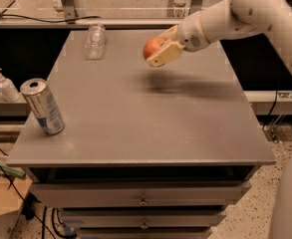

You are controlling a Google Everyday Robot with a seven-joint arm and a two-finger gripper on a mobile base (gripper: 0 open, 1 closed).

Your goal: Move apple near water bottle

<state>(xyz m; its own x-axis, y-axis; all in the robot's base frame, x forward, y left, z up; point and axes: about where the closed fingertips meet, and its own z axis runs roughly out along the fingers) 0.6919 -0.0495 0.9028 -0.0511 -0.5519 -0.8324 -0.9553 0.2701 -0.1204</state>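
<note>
My gripper point(158, 48) is shut on the red-orange apple point(152, 47) and holds it in the air above the far middle of the grey table point(135, 113). The white arm reaches in from the upper right. The clear water bottle point(95, 40) lies on its side at the table's far left, some way left of the apple. The apple's shadow falls on the table just below and to the right of it.
A silver-and-blue drink can point(42, 106) stands near the table's left front edge. A white pump-top dispenser point(6, 85) stands on a ledge off the table's left side. Drawers sit below the table's front edge.
</note>
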